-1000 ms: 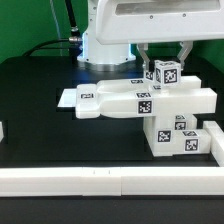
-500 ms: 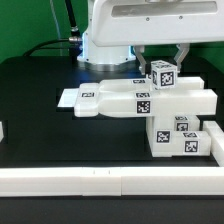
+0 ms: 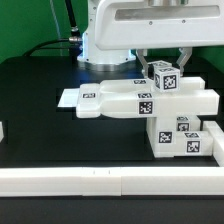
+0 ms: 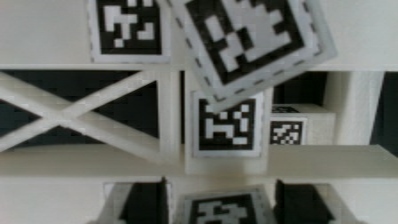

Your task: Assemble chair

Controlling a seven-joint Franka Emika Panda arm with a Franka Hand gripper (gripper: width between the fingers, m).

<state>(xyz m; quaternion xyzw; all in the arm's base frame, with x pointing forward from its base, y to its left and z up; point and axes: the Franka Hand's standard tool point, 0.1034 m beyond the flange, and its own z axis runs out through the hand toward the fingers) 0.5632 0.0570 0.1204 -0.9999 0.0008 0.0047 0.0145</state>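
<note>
The tool (image 3: 163, 60) has stayed gripping the tagged block (image 3: 165, 74), chair (image 3: 160, 110) shifted slightly.

Black table (image 3: 40, 110) carries white chair parts (image 3: 180, 135); marker board (image 3: 68, 98); white border rail (image 3: 100, 180) along front

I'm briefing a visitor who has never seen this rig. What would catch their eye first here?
The half-built white chair stands out against the black table, toward the exterior view's right: a long flat part lying across tagged blocks. On top sits a small tagged cube, with the gripper right over it. A white rail runs along the near edge.
</note>
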